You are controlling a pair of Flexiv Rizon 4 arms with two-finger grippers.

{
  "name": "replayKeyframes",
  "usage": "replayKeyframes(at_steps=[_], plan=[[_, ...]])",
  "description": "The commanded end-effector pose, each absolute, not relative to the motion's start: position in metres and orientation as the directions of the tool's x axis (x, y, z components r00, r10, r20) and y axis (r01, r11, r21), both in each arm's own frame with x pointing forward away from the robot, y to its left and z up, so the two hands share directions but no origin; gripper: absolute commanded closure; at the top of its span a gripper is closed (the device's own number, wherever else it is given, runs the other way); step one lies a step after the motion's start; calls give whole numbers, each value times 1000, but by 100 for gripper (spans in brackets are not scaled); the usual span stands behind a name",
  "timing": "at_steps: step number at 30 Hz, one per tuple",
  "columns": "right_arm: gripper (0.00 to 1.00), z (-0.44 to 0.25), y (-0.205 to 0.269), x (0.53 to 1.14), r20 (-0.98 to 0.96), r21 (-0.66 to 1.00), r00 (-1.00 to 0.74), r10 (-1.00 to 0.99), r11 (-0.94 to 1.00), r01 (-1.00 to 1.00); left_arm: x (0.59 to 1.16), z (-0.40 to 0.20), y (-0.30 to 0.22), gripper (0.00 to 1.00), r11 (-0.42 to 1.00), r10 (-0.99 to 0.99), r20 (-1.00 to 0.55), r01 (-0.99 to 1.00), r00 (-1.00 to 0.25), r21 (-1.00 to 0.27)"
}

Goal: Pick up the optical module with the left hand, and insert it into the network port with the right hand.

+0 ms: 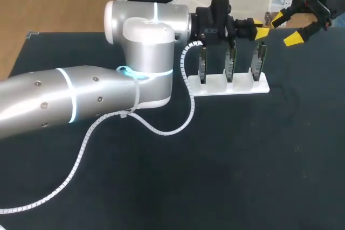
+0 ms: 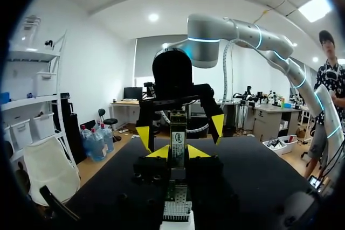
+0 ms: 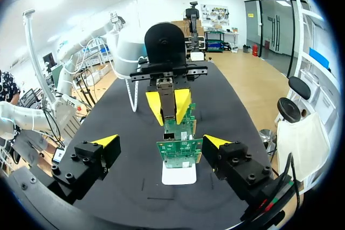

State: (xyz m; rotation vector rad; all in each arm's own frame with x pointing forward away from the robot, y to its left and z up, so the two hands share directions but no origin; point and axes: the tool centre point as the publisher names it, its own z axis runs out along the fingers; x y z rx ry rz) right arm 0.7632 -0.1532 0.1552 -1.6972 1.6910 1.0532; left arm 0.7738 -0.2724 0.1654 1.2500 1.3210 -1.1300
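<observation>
My left gripper [image 1: 260, 28] hovers over the rightmost of three upright green circuit boards [image 1: 259, 60] on a white stand [image 1: 237, 86]. In the left wrist view it [image 2: 178, 152] is shut on the optical module [image 2: 178, 139], a slim metal bar with a labelled face, which sits above a board with a silvery cage [image 2: 177, 207]. My right gripper [image 1: 288, 29] hangs open just to the right of the stand, facing the left one. In the right wrist view it [image 3: 160, 141] is spread wide either side of the nearest board [image 3: 180, 152], with the held module [image 3: 168, 98] beyond.
The left arm's thick silver links [image 1: 140, 52] and a white coiled cable [image 1: 161, 130] lie across the left half of the dark table [image 1: 242, 160]. The stand is near the table's far edge.
</observation>
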Motion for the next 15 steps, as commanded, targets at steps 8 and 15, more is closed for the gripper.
replayKeyframes(at_steps=[8,15], plan=[[0,155,-153,762,-811,157,-80,-579,-85,-984,778,166,-274,100,35,116,-993,999,-15,-11],[0,172,-150,771,-826,107,-57,-561,-56,-993,778,166,-274,100,35,116,-993,999,-15,-11]])
